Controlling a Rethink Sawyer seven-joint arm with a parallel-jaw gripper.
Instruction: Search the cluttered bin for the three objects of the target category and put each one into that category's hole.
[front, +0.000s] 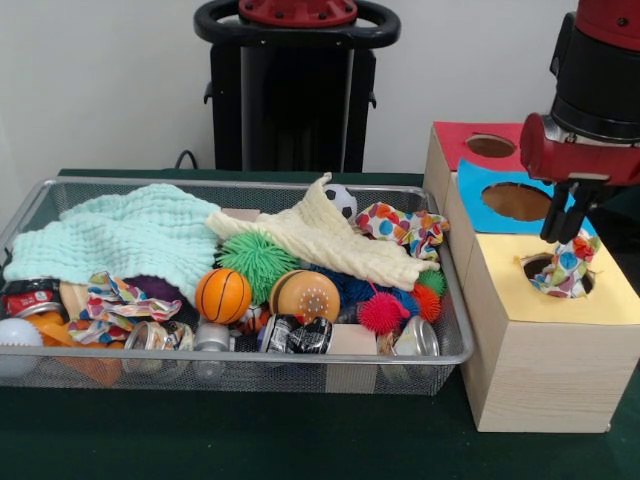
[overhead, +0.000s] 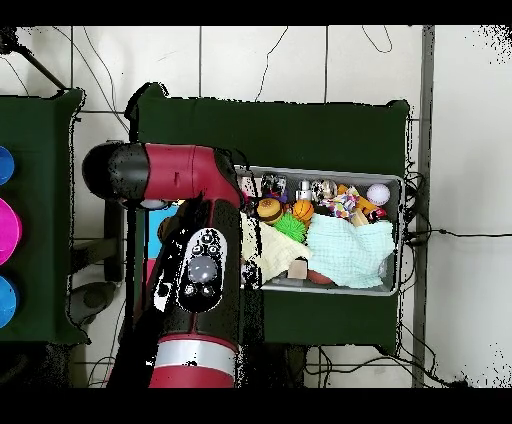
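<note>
The wire mesh bin (front: 240, 358) fills the left of the front view and also shows in the overhead view (overhead: 399, 232). One polka dot cloth (front: 404, 228) lies at the bin's back right corner. A second polka dot cloth (front: 116, 300) lies at the front left among toys. A third polka dot cloth (front: 565, 268) sits bunched in the yellow-topped box's hole (front: 534, 266), its tip rising to my gripper (front: 566, 236). The gripper hangs right over the hole, shut on that cloth's top. In the overhead view the arm hides the gripper and part of the boxes.
A mint green waffle cloth (front: 120, 238) and a cream knitted cloth (front: 320, 235) cover the bin's back. Balls, spiky toys and jars crowd its front. The blue-topped box (front: 478, 182) and red-topped box (front: 455, 135) stand behind the yellow-topped box (front: 612, 292).
</note>
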